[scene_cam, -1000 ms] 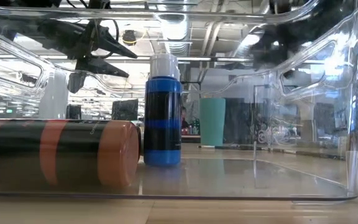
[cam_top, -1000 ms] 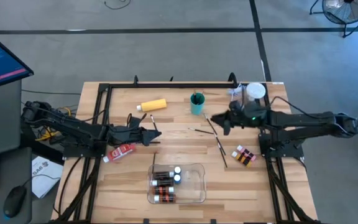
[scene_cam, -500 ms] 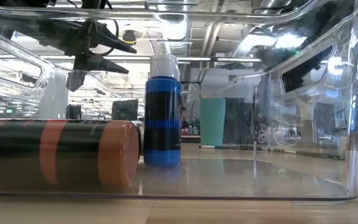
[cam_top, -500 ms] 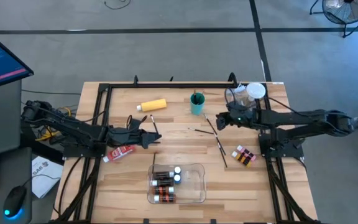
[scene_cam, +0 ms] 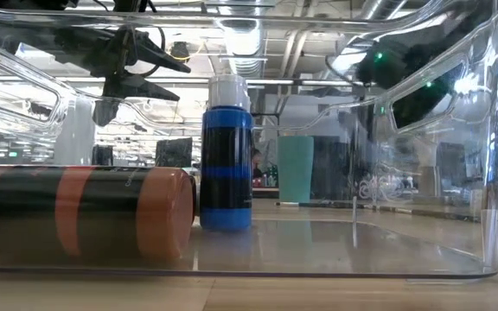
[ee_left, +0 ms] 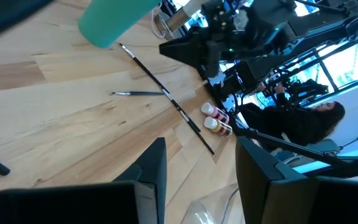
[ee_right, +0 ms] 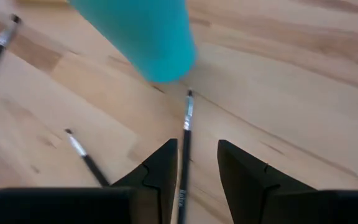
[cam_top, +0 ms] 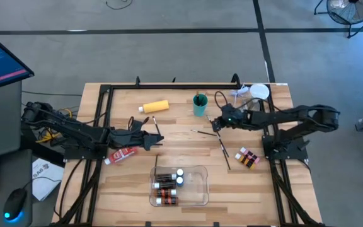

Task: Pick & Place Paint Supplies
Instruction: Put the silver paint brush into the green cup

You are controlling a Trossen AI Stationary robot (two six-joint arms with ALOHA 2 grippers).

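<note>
Table (cam_top: 244, 195) of pale wood, with a clear tray (cam_top: 197, 189) at its near edge already holding small paint bottles (cam_top: 166, 184). The right gripper (cam_top: 215, 124) hangs low beside the teal cup (cam_top: 200, 104), fingers parted narrowly astride a thin brush (ee_right: 186, 134) lying flat — nothing held yet. The step looks like a brush pickup; next it must sink and close. The left gripper (cam_top: 157, 140) waits, slightly apart and empty, near the red tube (cam_top: 124, 154).

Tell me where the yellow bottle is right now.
In the high view the yellow bottle lies on its side near the table's far edge, left of the teal cup, apart from both grippers.
</note>
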